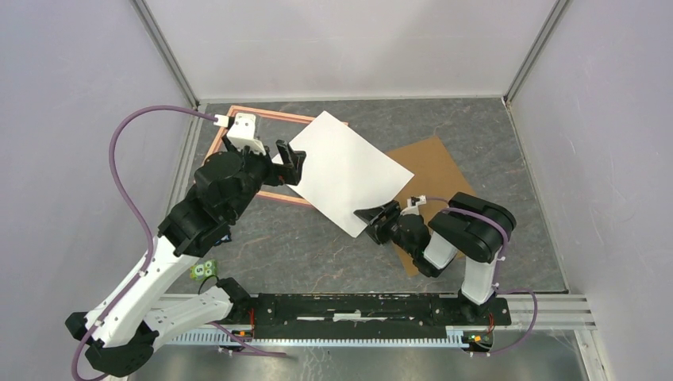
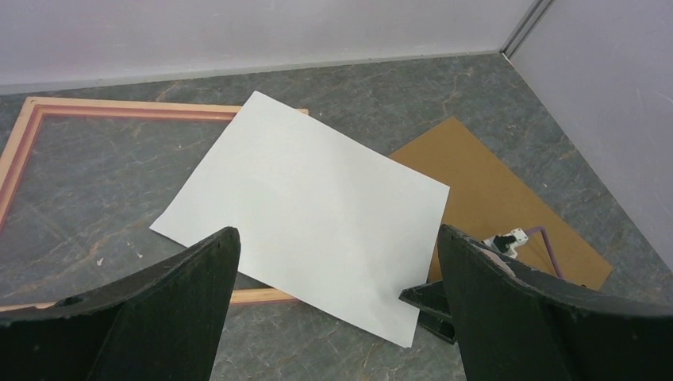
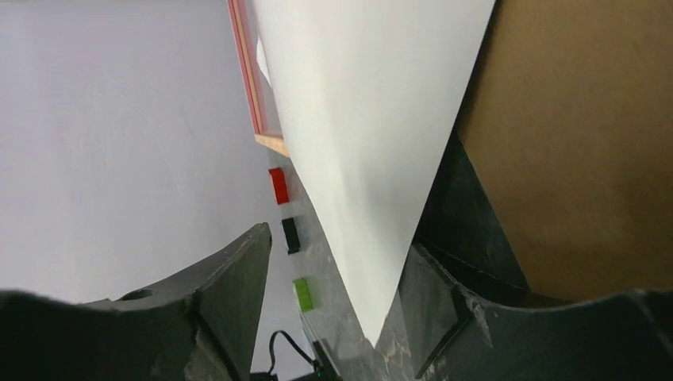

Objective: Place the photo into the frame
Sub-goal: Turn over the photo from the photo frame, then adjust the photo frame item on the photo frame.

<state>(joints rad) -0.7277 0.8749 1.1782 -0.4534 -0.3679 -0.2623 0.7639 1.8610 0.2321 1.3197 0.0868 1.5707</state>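
Observation:
The photo point(image 1: 345, 171) lies white back up, slanted, with its left part over the right side of the pink frame point(image 1: 238, 111) and its right part over the brown board. My left gripper point(image 1: 290, 163) is open and empty, high above the photo's left edge; in the left wrist view the photo point(image 2: 317, 190) and the frame point(image 2: 36, 111) lie beyond its fingers point(image 2: 190, 302). My right gripper point(image 1: 379, 218) is open at the photo's near corner. In the right wrist view that corner point(image 3: 373, 238) sits between the open jaws point(image 3: 349, 238), overlapping the right finger point(image 3: 468, 238).
A brown backing board point(image 1: 436, 167) lies on the grey table at the right, partly under the photo and my right arm. Walls close in on the left, back and right. A green tag point(image 1: 204, 270) sits near the left arm's base.

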